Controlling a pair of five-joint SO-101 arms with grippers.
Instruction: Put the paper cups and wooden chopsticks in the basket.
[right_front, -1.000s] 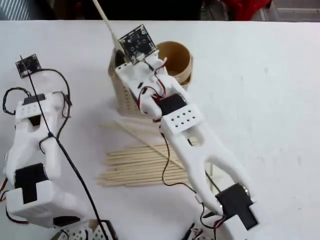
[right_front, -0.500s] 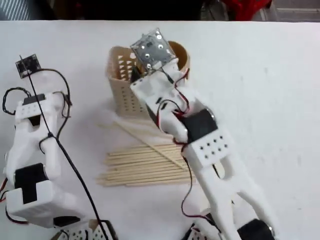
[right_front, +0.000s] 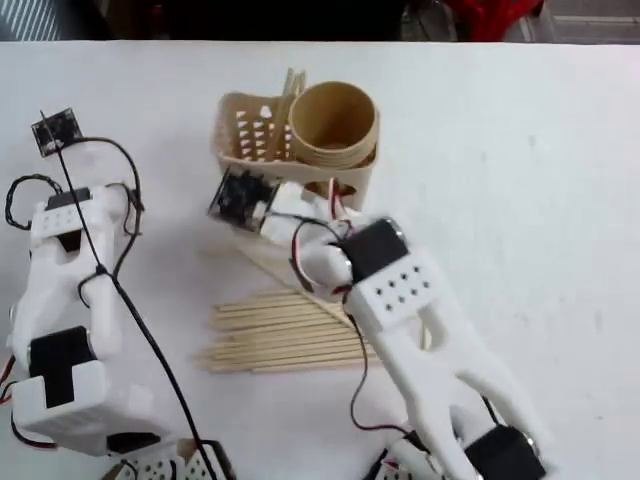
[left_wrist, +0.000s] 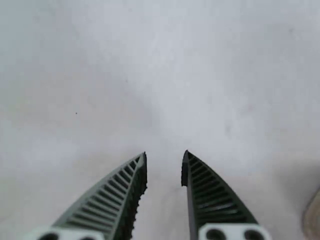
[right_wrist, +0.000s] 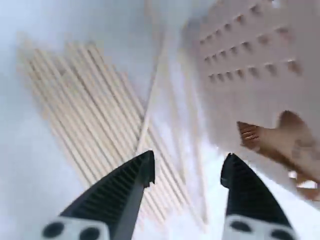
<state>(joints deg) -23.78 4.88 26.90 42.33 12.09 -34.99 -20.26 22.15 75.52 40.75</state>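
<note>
A perforated beige basket (right_front: 250, 150) stands at the back of the table, with stacked paper cups (right_front: 334, 125) in its right half and a chopstick (right_front: 292, 85) upright beside them. Several wooden chopsticks (right_front: 280, 335) lie in a pile in front, also seen in the right wrist view (right_wrist: 85, 105). My right gripper (right_wrist: 187, 167) is open and empty, low over the table between the pile and the basket wall (right_wrist: 250, 65). In the high view its wrist (right_front: 245, 198) sits just in front of the basket. My left gripper (left_wrist: 164, 157) is open over bare table; its arm (right_front: 70, 290) is at the left.
One loose chopstick (right_front: 262, 262) lies slanted between the basket and the pile. Black cables (right_front: 140, 320) trail from the left arm across the white table. Open room lies to the right of the basket and the right arm.
The right arm swung from above the basket down to the table in front of it. The chopstick it held aloft now stands in the basket, and the gripper is open.
</note>
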